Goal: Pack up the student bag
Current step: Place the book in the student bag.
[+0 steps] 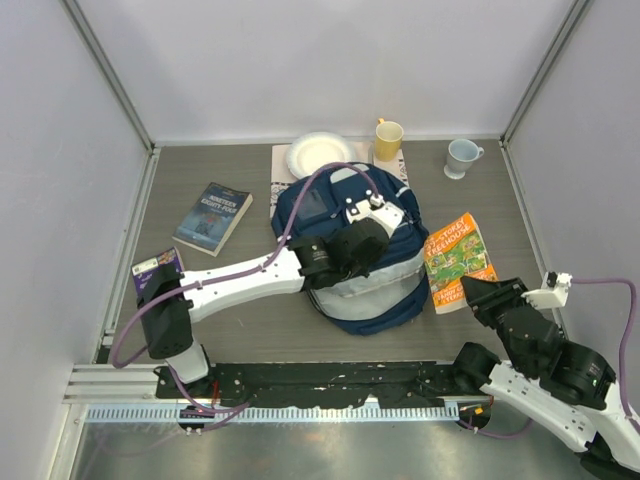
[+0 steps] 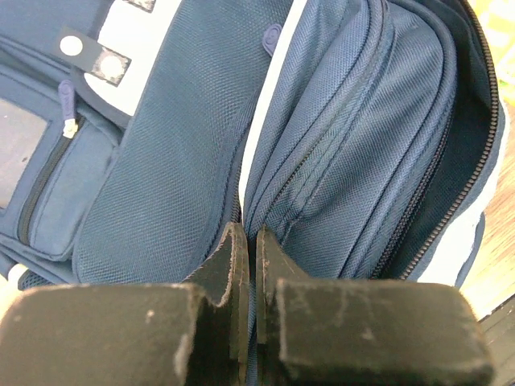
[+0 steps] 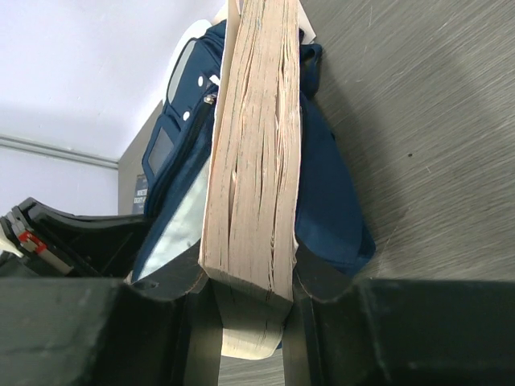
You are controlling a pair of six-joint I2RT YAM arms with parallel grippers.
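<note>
The student bag [image 1: 345,215], navy with white stripes, lies mid-table with its pale grey lining showing at the near side. My left gripper [image 1: 378,228] rests on top of it. In the left wrist view the jaws [image 2: 249,235] are nearly closed, pinching a thin fold of the bag's blue fabric [image 2: 338,137] beside a zip. My right gripper [image 1: 478,292] is shut on the near edge of an orange paperback book [image 1: 455,255], which is held up in the air just right of the bag. In the right wrist view the book's page edge [image 3: 257,145] stands between the fingers [image 3: 245,277], with the bag [image 3: 330,185] behind it.
A dark blue book [image 1: 212,217] lies at the left and a purple packet [image 1: 157,267] sits near the left arm. At the back stand a white plate [image 1: 320,153], a yellow mug [image 1: 388,138] and a pale mug [image 1: 461,156]. Walls enclose three sides.
</note>
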